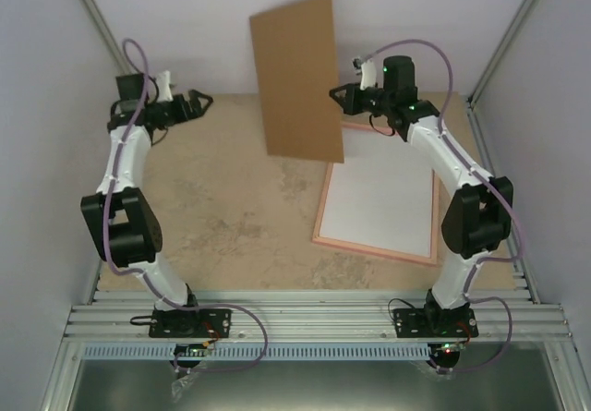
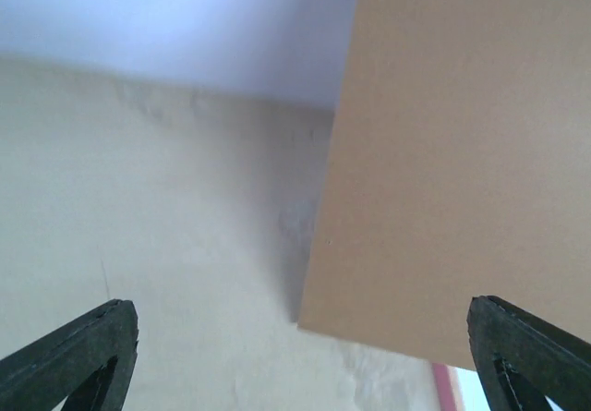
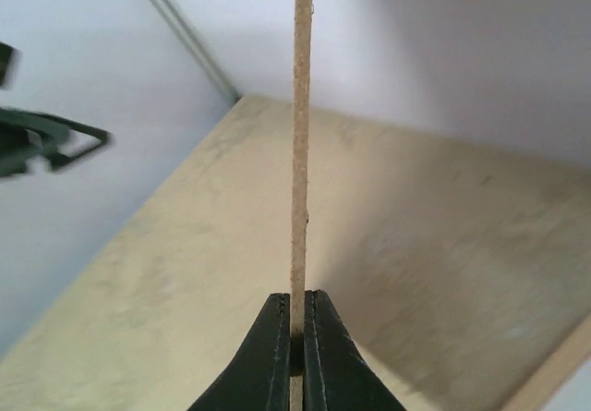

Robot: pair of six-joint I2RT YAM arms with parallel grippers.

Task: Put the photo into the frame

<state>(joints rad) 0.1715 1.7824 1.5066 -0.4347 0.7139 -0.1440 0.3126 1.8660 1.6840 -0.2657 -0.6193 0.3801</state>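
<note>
Right gripper [image 3: 297, 302]: clamped on the edge of the brown board [image 1: 295, 78], which you hold upright.
Left gripper [image 1: 204, 101]: fingers wide apart, the board near on its right.
Frame [image 1: 369, 250]: flat on the bench [image 1: 231, 208], below your right gripper.

top view: backing board [image 1: 297, 78] covers far corner of frame [image 1: 374, 250] | right wrist: left gripper [image 3: 55, 139] blurred, cropped; board's upper end cropped

walls [image 1: 185, 23]: plain pale grey | tabletop [image 1: 231, 217]: beige mottled | posts [image 1: 94, 9]: aluminium
</note>
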